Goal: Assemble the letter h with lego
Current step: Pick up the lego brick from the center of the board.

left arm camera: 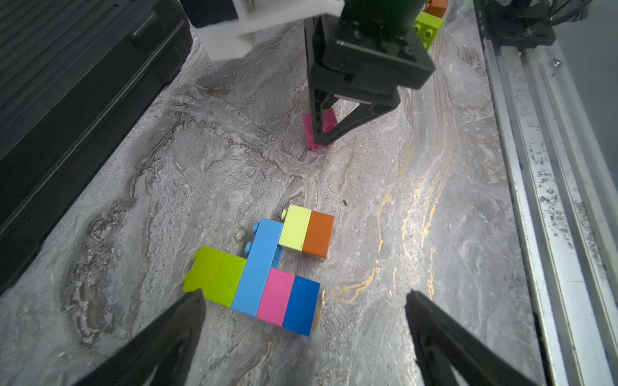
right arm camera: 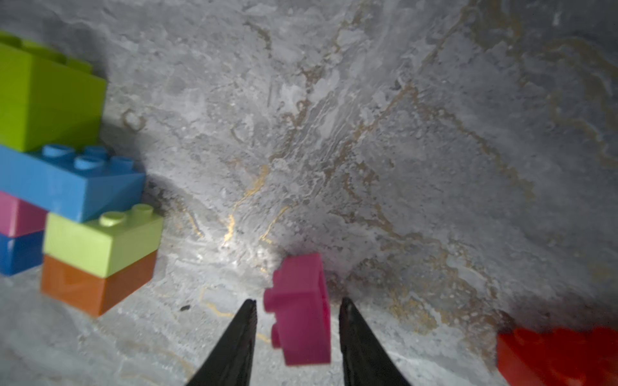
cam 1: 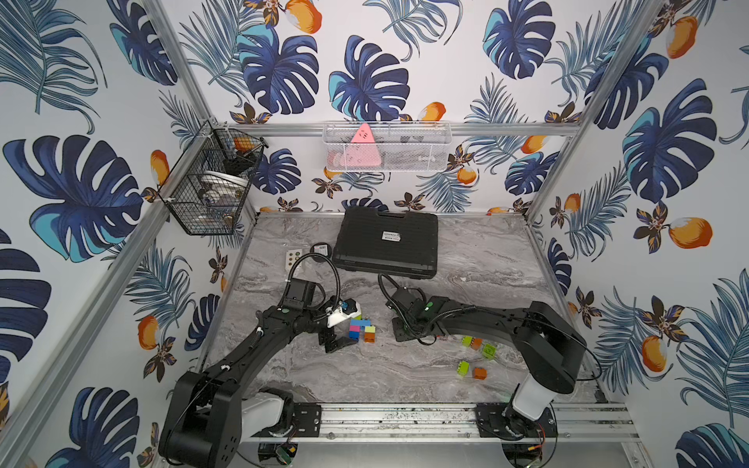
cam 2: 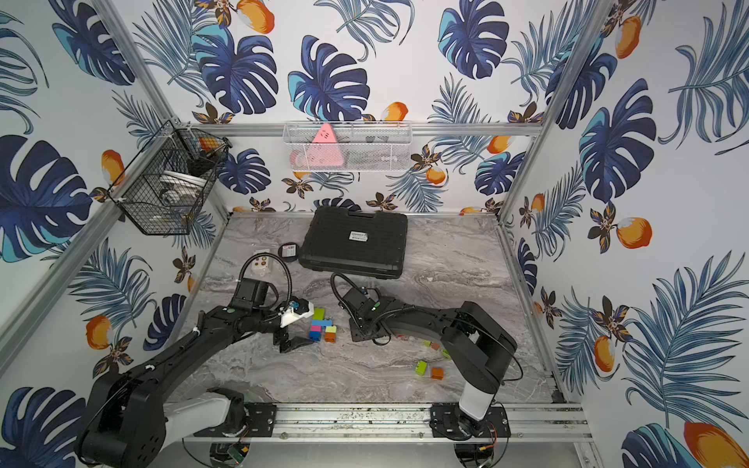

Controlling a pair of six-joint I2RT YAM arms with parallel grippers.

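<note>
Lego cluster [left arm camera: 264,274] is laid flat: lime, lt-blue, pink, dk-blue bricks joined, lime/orange pair [left arm camera: 307,234] touching it. Pink brick [right arm camera: 301,310] is seen apart, on its side; red brick [right arm camera: 551,354] near; lime/orange strays [cam 1: 463,368] well apart.

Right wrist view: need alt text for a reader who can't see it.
The right gripper straddles a magenta brick lying on its side on the grey marbled table, narrow gaps either side. A cluster of lime, blue, pink and orange bricks sits nearby; a blurred red brick lies apart.
</note>
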